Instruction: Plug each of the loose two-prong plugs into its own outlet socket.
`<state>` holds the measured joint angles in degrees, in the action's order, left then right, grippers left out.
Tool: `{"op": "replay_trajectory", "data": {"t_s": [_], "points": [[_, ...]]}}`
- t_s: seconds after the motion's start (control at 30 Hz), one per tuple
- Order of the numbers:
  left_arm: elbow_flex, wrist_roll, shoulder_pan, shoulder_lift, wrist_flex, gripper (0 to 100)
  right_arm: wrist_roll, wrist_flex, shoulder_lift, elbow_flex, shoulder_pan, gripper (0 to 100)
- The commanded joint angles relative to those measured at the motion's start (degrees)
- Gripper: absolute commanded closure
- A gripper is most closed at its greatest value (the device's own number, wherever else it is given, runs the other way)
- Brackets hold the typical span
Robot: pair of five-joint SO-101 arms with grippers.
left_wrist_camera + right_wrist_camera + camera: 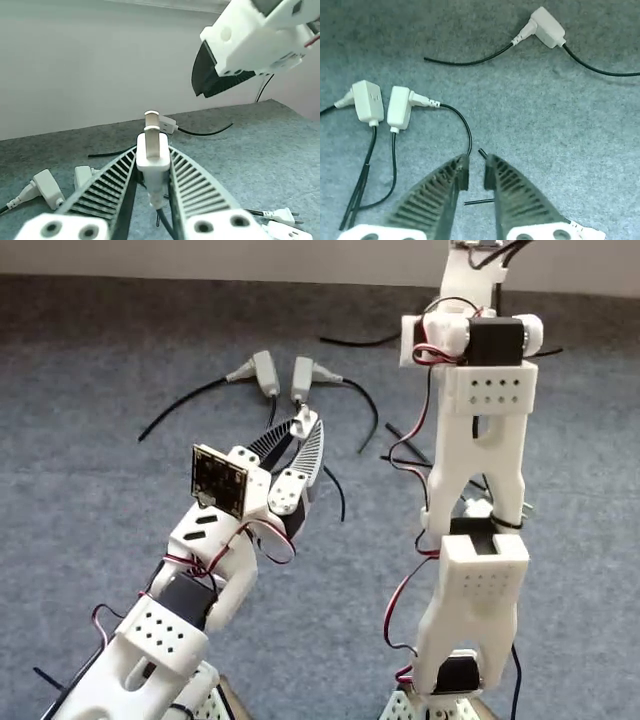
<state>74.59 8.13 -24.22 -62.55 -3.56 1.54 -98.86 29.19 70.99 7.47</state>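
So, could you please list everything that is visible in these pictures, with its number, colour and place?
carpet: one, grey-blue, under everything.
wall: one, pale, behind the carpet.
socket blocks: two, white, side by side on the carpet.
far block: one, white, alone, apart from that pair.
small plugs: two, white, lying together on the carpet.
held plug: one, white, upright in the left gripper.
cords: several, black, loose on the carpet.
left arm: one, white with black motors, high over the carpet.
right arm: one, same colours, standing upright.
left gripper: one, shut on the held plug.
right gripper: one, slightly open, empty, above the carpet.
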Motion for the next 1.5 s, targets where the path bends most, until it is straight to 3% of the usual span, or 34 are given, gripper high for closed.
{"op": "replay_trajectory", "data": {"t_s": [0.0,0.3,0.5,0.9,1.17,1.47], "points": [[0.2,0.3,-0.5,-1.0,-1.5,99,4.0,-2.3,-7.0,2.6,1.7,98.7],[0.7,0.4,-0.7,-1.0,-4.4,99,-1.1,-2.3,-14.9,2.9,14.5,99.1],[0.7,0.4,-0.7,-1.1,-4.7,99,-5.4,-2.2,-17.8,-4.2,22.9,99.1],[0.6,0.4,-0.7,-1.1,-4.7,99,-5.5,-2.4,-23.7,-6.1,27.1,99.1],[0.6,0.4,-0.7,-1.3,-4.6,99,-5.9,0.2,-43.3,-32.0,27.0,99.1],[0.6,0.4,-0.7,-1.4,-4.3,99,-11.2,30.1,-62.4,-76.0,30.0,99.1]]}}
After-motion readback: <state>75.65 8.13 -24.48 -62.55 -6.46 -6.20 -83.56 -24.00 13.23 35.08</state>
